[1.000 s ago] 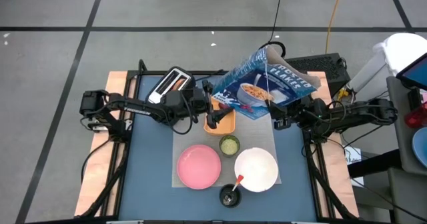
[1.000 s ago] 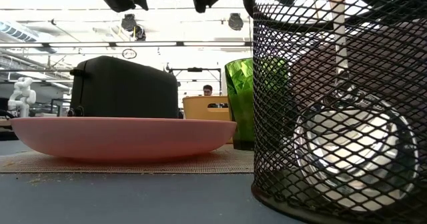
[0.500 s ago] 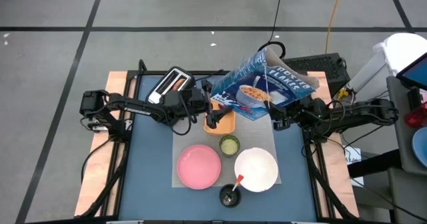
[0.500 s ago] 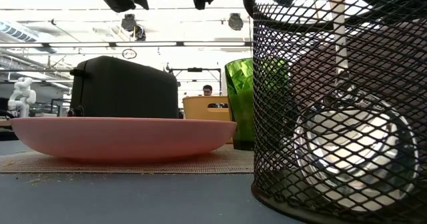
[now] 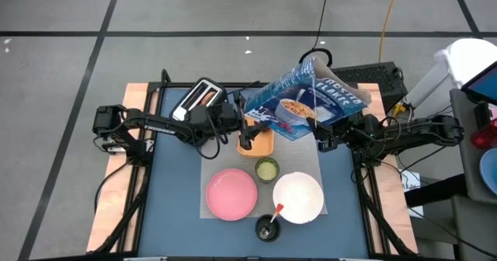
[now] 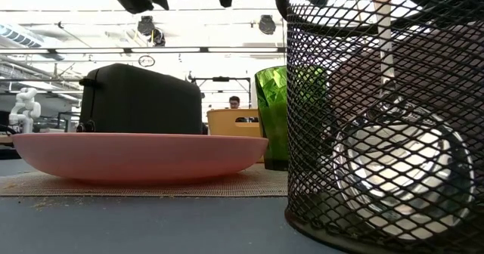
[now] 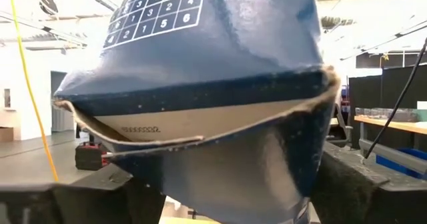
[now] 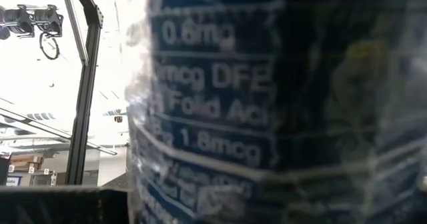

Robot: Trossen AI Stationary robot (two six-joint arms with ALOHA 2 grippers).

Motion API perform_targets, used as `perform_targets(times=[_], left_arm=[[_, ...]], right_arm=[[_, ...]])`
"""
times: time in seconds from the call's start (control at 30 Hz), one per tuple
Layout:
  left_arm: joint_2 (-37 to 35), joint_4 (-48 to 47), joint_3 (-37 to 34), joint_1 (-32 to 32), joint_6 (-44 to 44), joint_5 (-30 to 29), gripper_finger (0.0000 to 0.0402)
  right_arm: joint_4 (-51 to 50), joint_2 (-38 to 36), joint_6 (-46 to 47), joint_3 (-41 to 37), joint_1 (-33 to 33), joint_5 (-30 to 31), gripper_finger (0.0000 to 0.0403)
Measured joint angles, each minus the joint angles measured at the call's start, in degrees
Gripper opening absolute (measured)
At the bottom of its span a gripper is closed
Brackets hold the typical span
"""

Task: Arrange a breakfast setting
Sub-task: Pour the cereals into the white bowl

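A: Where is the blue cereal box (image 5: 307, 102) at this moment?

B: Off the table, held tilted in the air over the far middle, above the orange rectangular tray (image 5: 262, 139). Its long axis runs from about eight o'clock to two o'clock in the overhead view, the open end up toward two o'clock.

A: Who has hold of it?

B: The right gripper (image 5: 324, 137) sits against its lower edge at about five o'clock from the box's middle, fingers clamped on it as far as I can judge; its wrist camera is filled with the box's printed panel. The left gripper (image 5: 242, 113) is at the box's eight o'clock corner, jaws to either side of that end. Whether they pinch it yet or stand just off it, I cannot tell.

A: And the target?

B: The white bowl (image 5: 298, 196) lies at six o'clock from the box, near the table's front, with the small green cup (image 5: 266, 168) and pink round plate (image 5: 231, 193) off at about seven. My guess is the box must swing toward six to pour. The right arm is the nearer one.
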Motion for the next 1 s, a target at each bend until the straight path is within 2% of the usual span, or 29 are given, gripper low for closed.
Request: perform_targets(times=[0.47, 0.7, 1.0], left_arm=[[-0.1, 0.4, 0.1, 0.0, 0.1, -0.1, 0.0286], [-0.1, 0.2, 0.1, 0.0, 0.1, -0.2, 0.0258], [-0.1, 0.2, 0.1, 0.0, 0.0, -0.2, 0.0253]], right_arm=[[0.4, 0.1, 0.3, -0.1, 0.0, 0.2, 0.0230], [0.4, 0.1, 0.3, -0.1, 0.0, 0.2, 0.0231], [0.5, 0.1, 0.3, -0.1, 0.0, 0.2, 0.0231]])
